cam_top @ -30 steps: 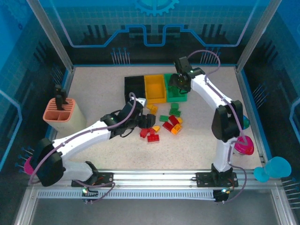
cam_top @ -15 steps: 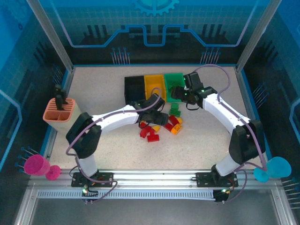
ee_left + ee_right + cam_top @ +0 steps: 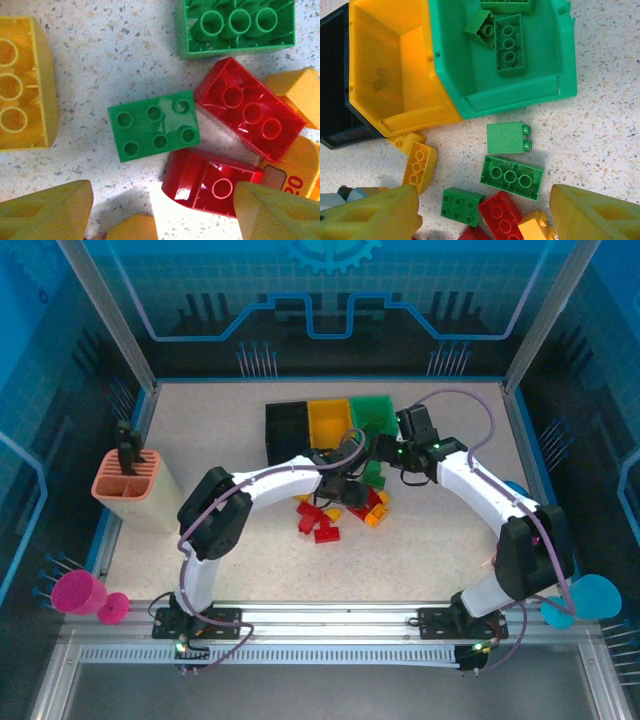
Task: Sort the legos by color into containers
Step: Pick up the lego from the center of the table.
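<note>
1. The legos lie in a loose pile on the speckled table (image 3: 100, 55), right under my left claw (image 3: 161, 212). A green six-stud brick (image 3: 154, 132) sits studs-up just ahead of the gap between my fingers, touching neither.
2. Toward my right-hand finger a red brick (image 3: 249, 116) lies hollow side up. A red curved piece (image 3: 210, 182) sits just beside it, nearest the gap of all.
3. Further ahead of that claw a green three-hole brick (image 3: 235, 25) lies hollow side up, and out past my left-hand finger a yellow brick (image 3: 22, 82) does the same. Orange-yellow pieces (image 3: 295, 90) crowd the red brick's far side.
4. My left claw stands spread, its yellow fingers (image 3: 45, 210) well clear of each other, gripping nothing.
5. My right claw (image 3: 482, 215) is spread wide too and carries nothing. It hangs over the same pile from the bin side — the green three-hole brick is just ahead of its gap, and a green brick tipped on its side (image 3: 506, 138) lies just beyond that.
6. Past those, ahead of the right claw, is the green bin (image 3: 520, 95) with green bricks (image 3: 509, 44) lying in it.
7. The yellow bin (image 3: 395, 65) touches the green one on its left, and the black bin (image 3: 332, 75) sits past the yellow — three in a row.
8. From above, well off to my left claw's left, a salmon-pink holder (image 3: 140, 500) stands near the table's edge.
</note>
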### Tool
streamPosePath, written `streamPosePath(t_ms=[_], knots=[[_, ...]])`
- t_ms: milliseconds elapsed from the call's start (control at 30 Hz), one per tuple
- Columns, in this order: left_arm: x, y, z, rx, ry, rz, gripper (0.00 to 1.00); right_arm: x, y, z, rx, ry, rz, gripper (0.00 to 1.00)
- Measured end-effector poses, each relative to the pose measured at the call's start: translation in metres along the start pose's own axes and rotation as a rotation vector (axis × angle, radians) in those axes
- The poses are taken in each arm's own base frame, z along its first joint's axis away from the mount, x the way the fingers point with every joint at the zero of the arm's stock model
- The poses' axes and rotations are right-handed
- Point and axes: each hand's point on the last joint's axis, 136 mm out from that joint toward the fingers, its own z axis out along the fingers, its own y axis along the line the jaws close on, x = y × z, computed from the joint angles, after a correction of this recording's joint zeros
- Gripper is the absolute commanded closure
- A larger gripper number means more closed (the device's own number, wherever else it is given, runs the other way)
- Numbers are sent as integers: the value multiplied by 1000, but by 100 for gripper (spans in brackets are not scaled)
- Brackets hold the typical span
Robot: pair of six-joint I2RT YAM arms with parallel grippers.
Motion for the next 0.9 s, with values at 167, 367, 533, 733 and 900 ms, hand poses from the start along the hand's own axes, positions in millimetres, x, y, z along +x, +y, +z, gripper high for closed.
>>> streamPosePath(t_ms=[167,367,533,733,900], knots=[[-6,-2,9,-9,3,6,26,1,-4,-2,-3,-8,5,29],[-7,-2,22,-27,20,11,29,1,-6,-4,-5,-18,10,29],[-6,0,24,-34,26,14,30,4,-11,-3,1,-15,14,29],[-8,2,25,-37,27,9,31,7,-12,-2,1,-10,18,29],[-8,9,31,-47,35,-3,34,6,-11,-4,-6,-17,22,29]])
